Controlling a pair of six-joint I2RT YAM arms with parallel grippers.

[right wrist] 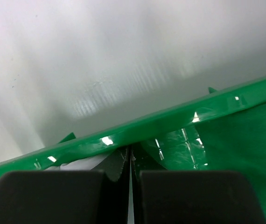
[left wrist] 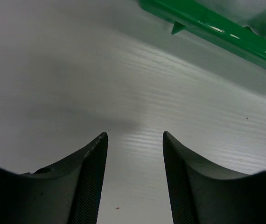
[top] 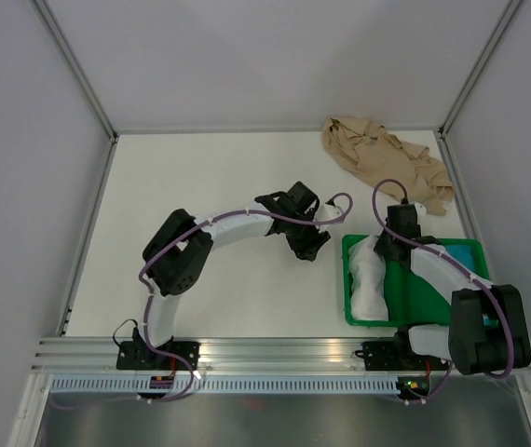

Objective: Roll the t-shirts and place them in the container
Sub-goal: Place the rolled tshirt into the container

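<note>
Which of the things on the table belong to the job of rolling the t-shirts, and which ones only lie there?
Belong to the job:
- white t-shirt, bundled inside the green tray
- tan t-shirt, crumpled at the far right corner of the table

Only lying there:
- green tray, which holds the white t-shirt

Top cam sits high, above & behind the arm bases, looking down on the whole table (top: 228, 177), green tray (top: 403, 300) at right. Left wrist cam rides low over the tabletop, facing fwd past the left gripper (left wrist: 135, 136), tray rim (left wrist: 217, 30) top right. Right wrist cam, behind the right gripper (right wrist: 131, 161), is v. close to the same rim (right wrist: 161, 123); all 3 views share the tray.
</note>
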